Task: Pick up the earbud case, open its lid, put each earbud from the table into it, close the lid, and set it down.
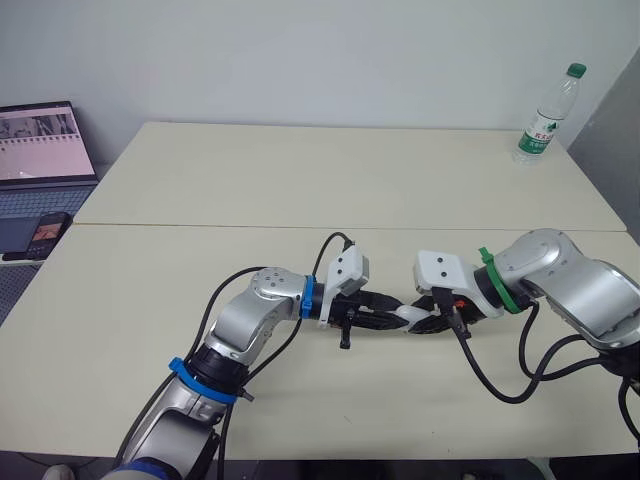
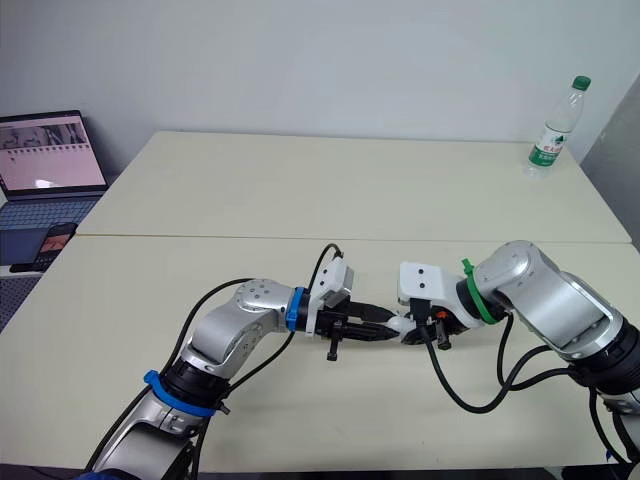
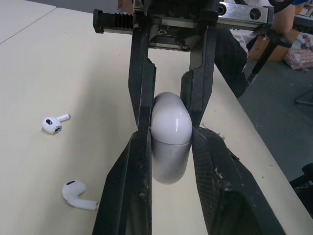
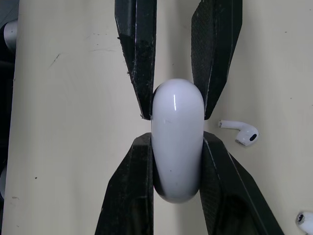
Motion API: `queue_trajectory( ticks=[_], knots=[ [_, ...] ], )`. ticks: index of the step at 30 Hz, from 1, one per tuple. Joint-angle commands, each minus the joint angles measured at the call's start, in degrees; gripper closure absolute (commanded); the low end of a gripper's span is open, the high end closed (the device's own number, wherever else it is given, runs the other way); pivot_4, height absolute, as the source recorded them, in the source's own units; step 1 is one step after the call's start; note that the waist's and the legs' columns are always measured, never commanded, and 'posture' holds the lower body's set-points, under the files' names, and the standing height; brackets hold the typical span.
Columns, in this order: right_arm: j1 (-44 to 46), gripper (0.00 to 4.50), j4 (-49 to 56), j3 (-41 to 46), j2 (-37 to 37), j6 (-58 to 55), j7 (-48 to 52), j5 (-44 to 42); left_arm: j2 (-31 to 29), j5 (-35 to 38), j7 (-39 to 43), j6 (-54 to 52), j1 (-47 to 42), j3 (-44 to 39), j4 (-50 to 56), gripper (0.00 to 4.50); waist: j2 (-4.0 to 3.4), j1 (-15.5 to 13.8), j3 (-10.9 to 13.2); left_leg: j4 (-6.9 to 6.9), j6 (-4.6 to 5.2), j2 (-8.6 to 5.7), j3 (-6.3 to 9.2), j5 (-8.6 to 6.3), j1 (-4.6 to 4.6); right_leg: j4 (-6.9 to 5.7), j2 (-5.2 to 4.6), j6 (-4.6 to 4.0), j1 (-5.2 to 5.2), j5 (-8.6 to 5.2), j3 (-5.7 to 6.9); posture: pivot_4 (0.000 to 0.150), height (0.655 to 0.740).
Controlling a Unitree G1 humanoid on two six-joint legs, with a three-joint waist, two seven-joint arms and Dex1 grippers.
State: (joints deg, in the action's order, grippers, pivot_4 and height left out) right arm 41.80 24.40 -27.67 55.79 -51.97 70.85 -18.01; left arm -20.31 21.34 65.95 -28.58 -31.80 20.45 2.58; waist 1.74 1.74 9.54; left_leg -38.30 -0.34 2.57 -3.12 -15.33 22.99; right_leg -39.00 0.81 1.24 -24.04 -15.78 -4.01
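The white earbud case point(image 3: 170, 137) is held just above the table's middle, lid closed, with a seam across its middle. My left gripper point(image 3: 170, 149) is shut on one half of the case and my right gripper point(image 4: 177, 147) is shut on the other half, so the two pairs of fingers meet tip to tip. From the head both show as left gripper point(image 1: 393, 311) and right gripper point(image 1: 414, 322), with the case point(image 1: 404, 316) between them. One earbud point(image 3: 53, 123) and the other earbud point(image 3: 76, 193) lie loose on the table beside the case.
A water bottle point(image 1: 545, 115) stands at the table's far right corner. A laptop point(image 1: 40, 150) and a phone point(image 1: 45, 228) sit off the table's left side. The table's edge point(image 3: 244, 122) is not near the case.
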Motion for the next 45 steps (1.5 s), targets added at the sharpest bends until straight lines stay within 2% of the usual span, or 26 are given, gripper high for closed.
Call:
queue_trajectory(
  ticks=[1,5,7,11,22,25,29,40,42,43,45],
  knots=[
    [1.53,3.7,2.16,2.29,-0.19,0.49,-0.15,0.07,-0.29,0.05,0.44,-0.99,-0.2,0.8,1.41,3.7,0.0,0.0,0.0,0.0,0.0,0.0,0.0,0.0,0.0,0.0,0.0,0.0,0.0,0.0,0.0,0.15,0.7362],
    [1.57,3.7,2.2,2.45,-0.39,0.43,-0.18,0.14,0.01,0.74,0.39,-2.19,-0.53,0.46,1.07,3.7,0.0,0.0,0.0,-0.01,0.0,0.0,0.01,0.0,0.0,-0.01,0.0,0.0,0.0,0.0,0.0,0.15,0.7362],
    [1.53,3.7,2.2,2.49,-0.43,0.45,-0.18,0.19,0.19,0.93,0.2,-2.31,-0.71,0.13,1.07,2.96,0.0,0.0,0.0,-0.02,0.0,0.0,0.0,0.0,0.0,-0.01,0.0,0.0,0.0,0.0,0.0,0.15,0.7362],
    [1.35,3.7,2.44,2.71,-0.53,0.26,-0.21,0.19,0.35,0.04,-0.42,-1.69,-0.72,0.22,0.99,1.8,0.0,-0.01,0.0,-0.05,0.0,0.0,0.03,0.0,0.0,-0.03,0.0,0.0,0.01,0.0,0.01,0.15,0.7362],
    [1.37,3.7,2.73,2.76,-0.77,0.3,-0.07,0.17,0.41,0.33,0.27,-2.09,-0.25,0.42,1.47,1.8,0.0,-0.01,0.0,-0.15,0.0,0.0,0.02,0.0,0.02,-0.06,0.0,0.0,0.02,0.01,0.01,0.15,0.7362],
    [1.34,3.7,2.81,2.78,-0.78,0.25,-0.1,0.14,0.42,0.44,0.35,-2.34,-0.2,0.44,1.51,2.42,0.0,-0.01,0.0,-0.16,0.0,0.0,0.01,0.0,0.02,-0.07,0.0,0.0,0.02,0.01,0.01,0.15,0.7362],
    [1.35,3.7,2.96,3.05,-1.04,-0.16,-0.31,-0.07,0.22,0.51,0.66,-2.47,-0.12,0.7,1.52,3.6,0.0,-0.01,0.0,-0.18,0.0,0.01,0.02,0.0,0.02,-0.07,0.0,0.0,0.02,0.01,0.01,0.15,0.7362],
    [1.3,3.7,2.74,4.18,-2.11,-0.61,-1.37,-0.46,0.49,0.36,0.58,-2.35,-0.2,0.31,1.08,3.69,0.0,-0.01,0.0,-0.27,0.0,0.01,0.02,0.0,0.04,-0.08,0.0,0.0,0.03,0.01,0.01,0.15,0.7362],
    [1.11,2.96,2.66,4.36,-1.71,0.57,-0.9,-0.29,0.66,0.4,0.22,-2.34,-0.31,-0.12,0.68,3.69,0.0,-0.01,0.0,-0.34,0.0,0.02,0.03,0.0,0.06,-0.09,0.01,0.0,0.04,0.01,0.02,0.15,0.7362],
    [0.94,2.75,2.69,4.42,-1.29,0.99,-0.48,-0.31,0.74,0.36,0.04,-2.28,-0.39,-0.29,0.45,3.69,0.0,-0.02,0.0,-0.38,0.01,0.02,0.03,-0.01,0.07,-0.09,0.01,0.01,0.04,0.01,0.03,0.15,0.7362],
    [0.47,1.96,2.83,4.96,-0.71,0.98,-0.32,-0.57,0.87,0.29,-0.55,-2.09,-0.42,-0.84,0.02,3.69,0.0,-0.02,0.0,-0.43,0.01,0.02,0.05,-0.01,0.11,-0.09,0.0,0.04,0.04,0.02,0.03,0.15,0.7362]
  ],
)
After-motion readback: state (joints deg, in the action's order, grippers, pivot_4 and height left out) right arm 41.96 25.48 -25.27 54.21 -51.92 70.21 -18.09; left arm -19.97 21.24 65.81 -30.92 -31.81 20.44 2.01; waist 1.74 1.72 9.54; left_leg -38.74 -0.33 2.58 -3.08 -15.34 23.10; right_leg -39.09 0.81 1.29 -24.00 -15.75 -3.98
